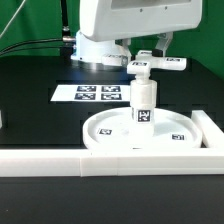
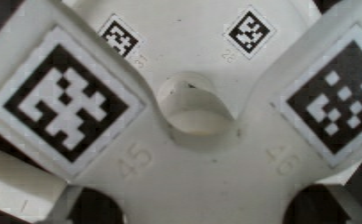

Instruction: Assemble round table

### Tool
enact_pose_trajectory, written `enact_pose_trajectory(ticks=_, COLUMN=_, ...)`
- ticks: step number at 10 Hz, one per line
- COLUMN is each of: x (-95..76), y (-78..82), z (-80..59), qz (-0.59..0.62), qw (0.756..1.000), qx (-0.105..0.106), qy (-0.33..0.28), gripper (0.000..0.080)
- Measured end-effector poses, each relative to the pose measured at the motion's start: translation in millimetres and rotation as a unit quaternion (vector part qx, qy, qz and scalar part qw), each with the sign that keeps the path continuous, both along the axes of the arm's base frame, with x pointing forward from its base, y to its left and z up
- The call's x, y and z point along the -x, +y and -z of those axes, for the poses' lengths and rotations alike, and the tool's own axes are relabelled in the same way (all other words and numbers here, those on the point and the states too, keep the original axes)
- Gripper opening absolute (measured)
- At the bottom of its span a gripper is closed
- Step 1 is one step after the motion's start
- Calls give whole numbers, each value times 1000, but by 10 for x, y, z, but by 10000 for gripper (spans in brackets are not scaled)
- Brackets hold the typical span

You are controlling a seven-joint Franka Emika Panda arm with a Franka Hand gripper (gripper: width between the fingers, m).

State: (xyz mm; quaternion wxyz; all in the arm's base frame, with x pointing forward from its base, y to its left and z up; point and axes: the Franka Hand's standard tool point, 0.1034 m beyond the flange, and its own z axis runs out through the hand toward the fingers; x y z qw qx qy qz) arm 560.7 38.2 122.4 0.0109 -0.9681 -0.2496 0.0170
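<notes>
A large white plastic round disc with a raised rim (image 1: 108, 132) is seen lying flat on the black tabletop (image 1: 35, 115), just inside the long white border bars (image 1: 60, 160). A short white cylinder leg (image 1: 142, 98) is stood upright at its middle. The white cross-shaped base (image 1: 157, 64) is held level at the leg's top, under the pincer (image 1: 160, 50). In the wrist view its tagged arms (image 2: 62, 95) fill the picture. The pincer is pinching it.
</notes>
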Motion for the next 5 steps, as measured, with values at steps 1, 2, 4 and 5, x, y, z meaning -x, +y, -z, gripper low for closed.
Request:
enact_pose_trajectory(ticks=1, x=4, y=3, z=24, qz=0, qw=1000, qx=0, qy=-4, gripper=442)
enact_pose_trajectory(ticks=2, x=18, y=1, z=53, qz=0, qw=1000, qx=0, qy=-8, gripper=442)
enact_pose_trajectory(ticks=4, x=44, y=-9, z=112, qz=0, qw=1000, qx=1, qy=-17, gripper=442)
enact_pose_trajectory(ticks=5, x=29, y=-11, z=112, qz=-1, qw=1000, qx=1, qy=-24, gripper=442)
